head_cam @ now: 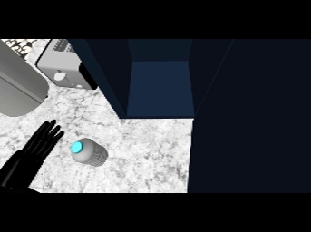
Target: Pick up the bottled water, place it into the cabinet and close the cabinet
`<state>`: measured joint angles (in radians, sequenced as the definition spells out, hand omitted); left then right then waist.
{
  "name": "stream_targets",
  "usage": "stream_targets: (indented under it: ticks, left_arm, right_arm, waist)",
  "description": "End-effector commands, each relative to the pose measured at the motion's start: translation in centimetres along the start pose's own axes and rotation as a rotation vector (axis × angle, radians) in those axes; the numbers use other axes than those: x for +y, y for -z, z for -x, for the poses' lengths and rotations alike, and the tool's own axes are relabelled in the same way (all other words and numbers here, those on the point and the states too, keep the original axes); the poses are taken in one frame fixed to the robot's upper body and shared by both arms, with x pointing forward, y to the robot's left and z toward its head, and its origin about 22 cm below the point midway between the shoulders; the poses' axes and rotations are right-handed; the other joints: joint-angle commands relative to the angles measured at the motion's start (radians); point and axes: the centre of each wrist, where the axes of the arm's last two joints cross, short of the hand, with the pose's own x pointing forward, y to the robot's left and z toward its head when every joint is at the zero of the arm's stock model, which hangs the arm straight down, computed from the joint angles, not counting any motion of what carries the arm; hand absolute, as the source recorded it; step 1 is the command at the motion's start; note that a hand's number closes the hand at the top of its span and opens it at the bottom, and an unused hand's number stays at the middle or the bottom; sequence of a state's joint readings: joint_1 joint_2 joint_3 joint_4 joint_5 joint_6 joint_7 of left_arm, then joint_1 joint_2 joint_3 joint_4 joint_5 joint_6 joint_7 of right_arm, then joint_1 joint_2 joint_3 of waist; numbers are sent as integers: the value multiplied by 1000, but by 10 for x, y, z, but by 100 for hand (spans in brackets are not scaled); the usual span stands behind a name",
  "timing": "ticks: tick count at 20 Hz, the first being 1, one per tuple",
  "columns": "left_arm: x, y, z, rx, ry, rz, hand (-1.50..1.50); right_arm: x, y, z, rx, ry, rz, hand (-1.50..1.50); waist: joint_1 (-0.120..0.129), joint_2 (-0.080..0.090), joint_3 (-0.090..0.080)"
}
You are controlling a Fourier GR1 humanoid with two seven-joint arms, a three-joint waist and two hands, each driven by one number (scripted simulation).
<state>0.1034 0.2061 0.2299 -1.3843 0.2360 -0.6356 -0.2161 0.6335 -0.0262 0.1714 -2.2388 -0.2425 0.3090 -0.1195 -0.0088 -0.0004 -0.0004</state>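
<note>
The bottled water (90,152) stands on the marble counter (144,154), seen from above as a clear ribbed bottle with a bright blue cap. My left hand (32,154) is just left of it, fingers straight and pointing up the view, a small gap from the bottle. The dark blue cabinet (159,86) stands behind the bottle with its inside open to view. Its door (258,113) swings out along the right and fills that side of the view. My right hand does not show.
A grey toaster-like appliance (64,65) sits at the back left beside the cabinet's wall. A large grey rounded object (10,86) lies along the left edge. Bare marble lies between the bottle and the cabinet's opening.
</note>
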Motion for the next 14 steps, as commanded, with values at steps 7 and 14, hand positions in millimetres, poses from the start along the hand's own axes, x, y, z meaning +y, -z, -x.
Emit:
stream_targets:
  ticks: [7,14]
  left_arm:
    - [22,30,45,95,-69,-53,-150]
    - [23,27,85,123,-154,-58,-150]
  right_arm:
    - [17,-5,-3,9,25,-11,-150]
    - [3,15,-1,-8,21,-20,-150]
  waist:
    - [-6,1,0]
    - [-4,5,-1]
